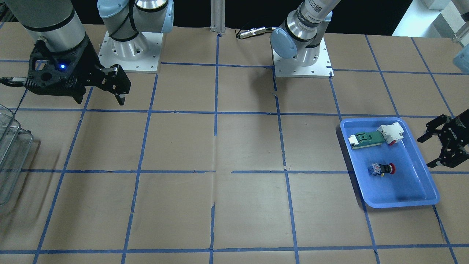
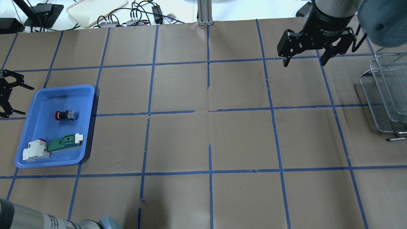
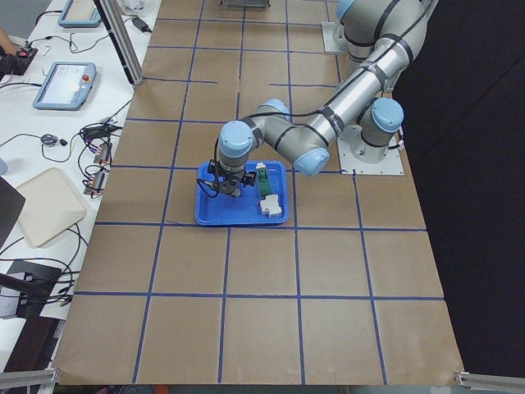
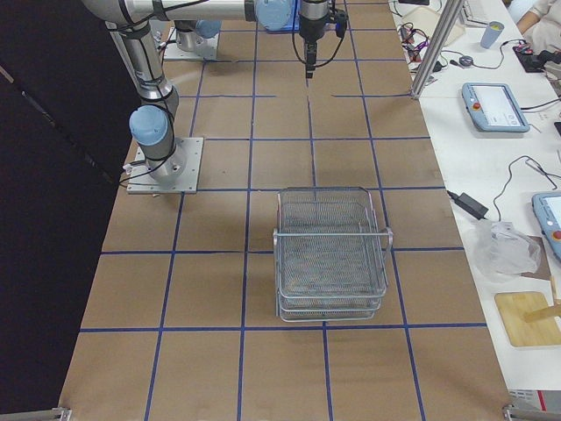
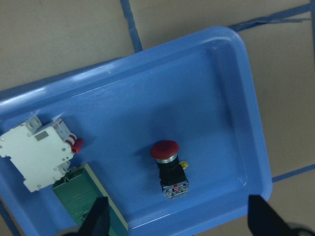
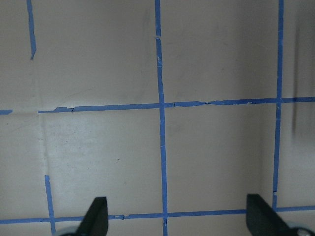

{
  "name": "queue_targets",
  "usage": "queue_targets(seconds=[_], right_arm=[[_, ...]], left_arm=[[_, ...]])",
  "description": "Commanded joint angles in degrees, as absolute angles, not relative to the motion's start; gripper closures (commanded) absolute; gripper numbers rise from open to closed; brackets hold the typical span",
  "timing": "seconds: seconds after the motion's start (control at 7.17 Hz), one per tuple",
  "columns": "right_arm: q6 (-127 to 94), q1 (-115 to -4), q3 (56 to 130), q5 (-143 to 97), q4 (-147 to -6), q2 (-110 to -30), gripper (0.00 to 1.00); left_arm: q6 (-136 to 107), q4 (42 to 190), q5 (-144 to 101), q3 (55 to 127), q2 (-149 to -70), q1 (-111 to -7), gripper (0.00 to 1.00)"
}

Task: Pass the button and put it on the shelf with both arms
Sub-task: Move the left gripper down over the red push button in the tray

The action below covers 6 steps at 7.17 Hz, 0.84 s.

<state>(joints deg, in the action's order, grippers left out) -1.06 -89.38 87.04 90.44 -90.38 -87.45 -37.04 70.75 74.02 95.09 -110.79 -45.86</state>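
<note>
**Step in hand: left arm picks the button out of the tray; nothing gripped yet**

- Left black two-finger gripper [image 2: 28,100]: hangs over the outer edge of the shallow blue plastic tray [image 2: 73,98]. Fingers are spread wide with nothing between them.
- The small push-button switch [image 2: 66,115], with red mushroom cap, black collar and blue-and-white rear block, lies on its side on the tray floor. Cap faces the left gripper, block faces table centre. It touches no wall.
- The green-and-white flat part [image 2: 63,143] and the white block with red lever [image 2: 35,151] sit together at the tray's robot-side end, apart from the button. I don't expect them to get in the way.
- Wrist view: the button's long axis runs across the finger closing line and sits almost midway between the fingers, slightly ahead of them. So the yaw looks usable as it is. My call is to shift forward, then go straight down.
- Grip advice: clamp on the black collar, not the rounded cap, which would likely squirt out. Leave the block or cap end sticking out for the other arm to grab. Stop just short of the tray floor.
- The middle of the brown-paper table with blue tape grid [image 2: 206,136] looks like the sensible handover spot.
- Right black two-finger gripper [image 2: 304,63]: raised over bare paper, fingers apart, nothing held. It's near the shelf and well apart from the tray.
- The silvery tiered wire-mesh shelf [image 2: 386,105] is at the far right. No button on it in any view.
</note>
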Motion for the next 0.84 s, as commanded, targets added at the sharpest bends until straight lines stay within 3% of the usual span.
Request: queue_targets(seconds=[0.0, 0.7], right_arm=[[-1.05, -89.38, 87.1, 90.44, -90.26, -87.45, 0.0], [-1.05, -89.38, 87.1, 90.44, -90.26, -87.45, 0.0]], left_arm=[[-39.64, 70.75, 71.29, 94.92, -116.08, -45.09, 0.0], [-39.55, 71.8, 65.21, 96.24, -120.5, -42.36, 0.0]])
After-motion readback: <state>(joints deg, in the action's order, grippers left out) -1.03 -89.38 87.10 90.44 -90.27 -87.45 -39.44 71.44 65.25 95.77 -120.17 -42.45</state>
